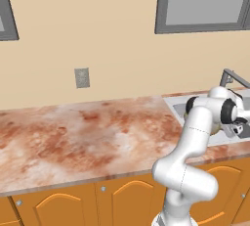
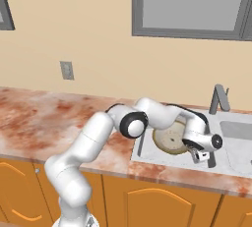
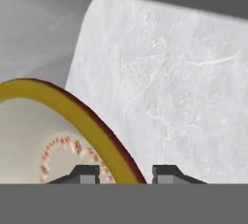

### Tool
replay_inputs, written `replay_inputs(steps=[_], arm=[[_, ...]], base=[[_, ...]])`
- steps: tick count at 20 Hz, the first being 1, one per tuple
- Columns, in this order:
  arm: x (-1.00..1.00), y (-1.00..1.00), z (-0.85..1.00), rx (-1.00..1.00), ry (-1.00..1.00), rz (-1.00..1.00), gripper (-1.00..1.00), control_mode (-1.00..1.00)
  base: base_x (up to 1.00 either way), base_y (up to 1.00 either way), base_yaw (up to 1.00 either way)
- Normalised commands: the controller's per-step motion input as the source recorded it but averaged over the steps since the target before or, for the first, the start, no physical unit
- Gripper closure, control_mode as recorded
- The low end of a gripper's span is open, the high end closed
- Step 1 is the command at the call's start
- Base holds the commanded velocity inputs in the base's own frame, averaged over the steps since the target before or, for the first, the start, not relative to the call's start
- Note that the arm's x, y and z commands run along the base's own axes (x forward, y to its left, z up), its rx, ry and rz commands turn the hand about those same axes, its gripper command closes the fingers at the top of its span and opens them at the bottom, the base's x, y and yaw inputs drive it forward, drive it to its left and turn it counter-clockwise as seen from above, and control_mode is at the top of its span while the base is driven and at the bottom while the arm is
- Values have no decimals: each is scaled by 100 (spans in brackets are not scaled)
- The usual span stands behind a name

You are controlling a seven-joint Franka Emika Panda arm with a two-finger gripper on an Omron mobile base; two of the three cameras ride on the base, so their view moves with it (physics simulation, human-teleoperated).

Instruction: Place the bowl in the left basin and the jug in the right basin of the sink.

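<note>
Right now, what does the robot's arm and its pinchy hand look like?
The arm is smooth, glossy white tubes with round black joints and a thin dark cable along the forearm. The gripper is a white block with a black end and two small dark grey fingertips.

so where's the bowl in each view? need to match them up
Left base view: I can't make it out; the arm covers the sink at the right edge.
Right base view: the bowl is right of centre above the left basin, tilted, held by the gripper.
Hand view: the bowl is at lower left, its rim running between the jaws.
Shared landmark: the sink's pale grey stone.
</note>
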Motion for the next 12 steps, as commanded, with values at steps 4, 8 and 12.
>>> replay_inputs(steps=[4, 8, 12], arm=[[-60, 19, 4, 0, -1, 0, 100, -100], [-35, 33, 0, 0, 0, 0, 100, -100], [1, 40, 0, -4, 0, 0, 100, -100]], base=[[0, 0, 0], [0, 0, 0], [0, 0, 0]])
